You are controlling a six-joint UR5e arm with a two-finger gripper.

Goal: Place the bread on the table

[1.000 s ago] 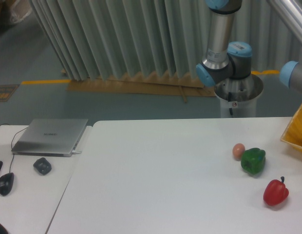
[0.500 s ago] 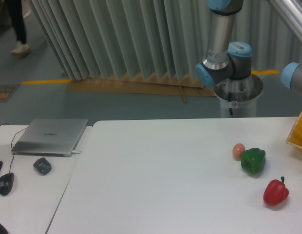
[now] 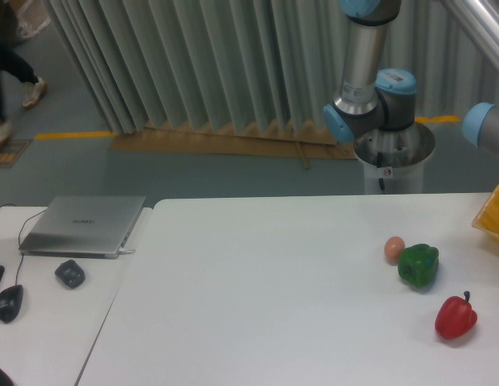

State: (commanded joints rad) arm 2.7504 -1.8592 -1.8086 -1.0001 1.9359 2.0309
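Observation, fixed camera. The large plain white desk with the rounded corner [image 3: 257,297] carries a small round peach-coloured ball [image 3: 394,248], touching or just beside a glossy green bell pepper [image 3: 418,266], and a red bell pepper with a dark stem [image 3: 455,317] nearer us.

We see no tan croissant-like bread anywhere; it is hidden or off frame.

The grey-and-blue jointed robot arm [image 3: 366,72] leaves the picture at the right, so its end effector is out of view and we cannot tell whether it is open, closed or gripping anything.

Change: the yellow-orange slanted object at the right edge [image 3: 492,215] shows less than it did a second ago, having slid slightly outward. The three items on the desk have not moved. A passer-by's dark trouser leg and pale shoe [image 3: 4,72] have come in at upper left.

Our judgement: the placing has not yet happened.

Writing: the closed silver laptop [image 3: 83,225] on the adjoining white side desk [image 3: 48,338] bears a faint lid mark, which we find unreadable.
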